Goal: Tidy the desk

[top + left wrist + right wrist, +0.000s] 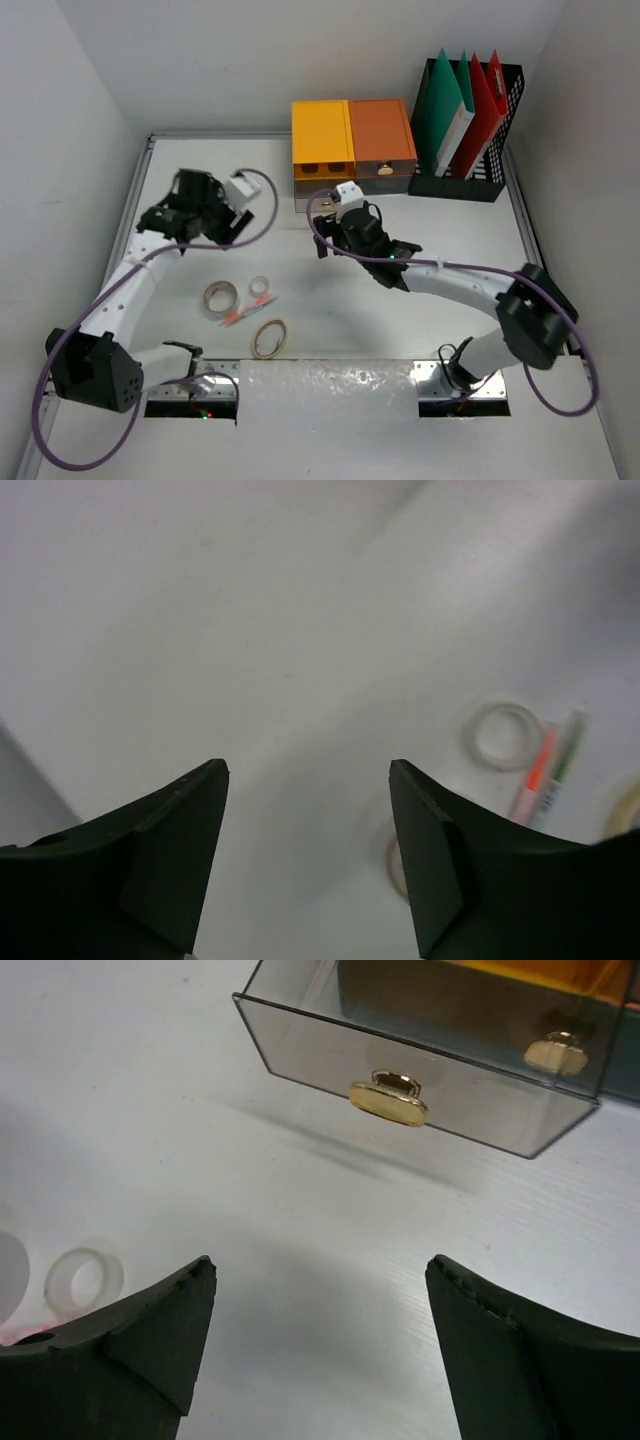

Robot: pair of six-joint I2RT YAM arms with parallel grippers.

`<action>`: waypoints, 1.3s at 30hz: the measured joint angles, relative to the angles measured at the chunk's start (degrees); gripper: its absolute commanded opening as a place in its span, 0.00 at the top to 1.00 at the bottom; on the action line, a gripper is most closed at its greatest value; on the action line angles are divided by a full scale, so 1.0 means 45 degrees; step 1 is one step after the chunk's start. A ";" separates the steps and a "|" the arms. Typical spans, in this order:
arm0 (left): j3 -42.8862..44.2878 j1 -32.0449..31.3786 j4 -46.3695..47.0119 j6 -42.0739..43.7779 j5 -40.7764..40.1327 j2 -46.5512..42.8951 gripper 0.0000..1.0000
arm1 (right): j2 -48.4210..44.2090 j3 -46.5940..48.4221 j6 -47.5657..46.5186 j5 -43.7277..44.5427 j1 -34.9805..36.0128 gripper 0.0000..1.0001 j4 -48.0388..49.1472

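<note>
The white desk point(450, 240) holds loose items at front left: a tape roll point(219, 297), a small white ring point(260, 286), two markers point(248, 310) and a tan ring point(270, 338). My left gripper point(205, 222) hovers open and empty over the left part of the desk. In the left wrist view point(308, 770) the ring point(503, 734) and markers point(545, 775) lie beyond its right finger. My right gripper point(335, 228) is open and empty point(320, 1265), just in front of a clear drawer point(420, 1070) with a gold knob point(388, 1097), pulled out of the yellow box point(322, 140).
An orange drawer box point(382, 135) stands beside the yellow one at the back. A black file holder point(470, 120) with green and red folders stands at the back right. White walls enclose the desk on the left, back and right.
</note>
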 measured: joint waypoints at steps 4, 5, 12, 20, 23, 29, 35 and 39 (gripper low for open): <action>-0.1860 -0.2433 -0.0359 0.0568 -0.0068 -0.0146 0.51 | -0.1909 -0.0850 -0.0627 -0.0214 -0.0107 0.31 -0.0903; -0.2288 -0.2769 -0.0549 0.0670 -0.0049 0.0019 0.51 | -0.2268 -0.0991 -0.0704 -0.0219 -0.0185 0.31 -0.1209; -0.4002 -0.3551 -0.0408 0.1350 0.0287 0.0457 0.52 | -0.3959 -0.1875 -0.0772 -0.0903 -0.2720 0.35 -0.2924; -0.5134 -0.4716 0.0384 0.1807 0.0452 0.0534 0.52 | -0.4935 -0.2569 -0.0840 -0.0845 -0.3419 0.35 -0.3517; -0.5586 -0.5081 0.0665 0.1802 0.0175 0.0899 0.55 | -0.4935 -0.2569 -0.0899 -0.0840 -0.3419 0.34 -0.3575; -0.5761 -0.5187 0.1457 0.1744 -0.0515 0.1865 0.62 | -0.4935 -0.2569 -0.1010 -0.0777 -0.3424 0.34 -0.3609; -0.5765 -0.5187 0.1846 0.1719 -0.0816 0.2093 0.67 | -0.4940 -0.2569 -0.1088 -0.0675 -0.3424 0.34 -0.3609; -0.5790 -0.5187 0.1909 0.1734 -0.0869 0.2093 0.74 | -0.4940 -0.2569 -0.1219 -0.0544 -0.3424 0.34 -0.3604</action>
